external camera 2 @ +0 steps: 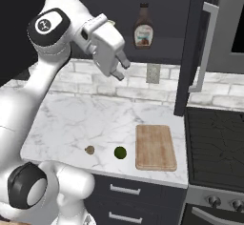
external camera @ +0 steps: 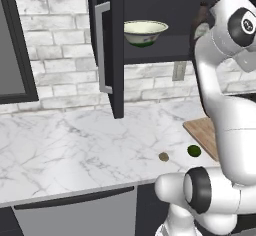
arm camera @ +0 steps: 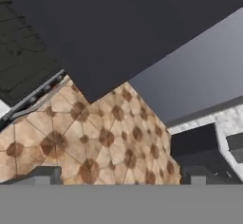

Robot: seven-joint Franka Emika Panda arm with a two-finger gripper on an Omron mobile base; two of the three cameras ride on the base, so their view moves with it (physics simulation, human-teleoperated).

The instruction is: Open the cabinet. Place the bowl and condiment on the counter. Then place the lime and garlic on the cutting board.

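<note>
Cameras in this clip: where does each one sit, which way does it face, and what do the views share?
Left base view: behind the arm to its left, facing the open cabinet, bowl and counter; the arm rises at right.
Right base view: behind to its right, facing the condiment and cutting board; arm and open gripper at left.
Hand view: on the hand, facing the brown patterned floor.
Both base views show the lime and garlic.
</note>
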